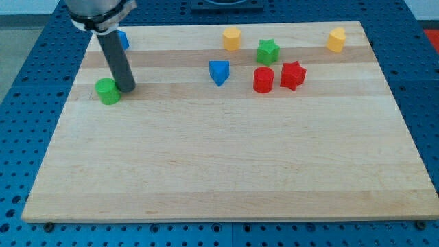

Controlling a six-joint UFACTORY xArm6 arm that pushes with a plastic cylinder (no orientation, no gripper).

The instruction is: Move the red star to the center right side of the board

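The arm carries no gripper, so there is nothing to open, close or grasp; it ends in 1 straight dark rod. My tip [127, 88] rests on the wooden board [226, 171] at the view's upper left, just beside the right edge of the green cylinder [107, 90]; contact cannot be confirmed. A blue block [123, 39] sits behind the rod near the board's top edge, partly hidden, shape not readable.

Toward the centre, a blue triangular block [219, 71] stands apart from the others. Above it, near the top edge, is a yellow block [232, 38]. To its right, a green star [267, 51] sits just above a red cylinder [263, 79].

The red star [292, 75] lies right of centre in the board's upper part, just beside the red cylinder on that block's right. The star shows no long axis; 1 point faces the view's top.

A second yellow block [336, 40] sits near the top right corner. The red star is well apart from my tip.
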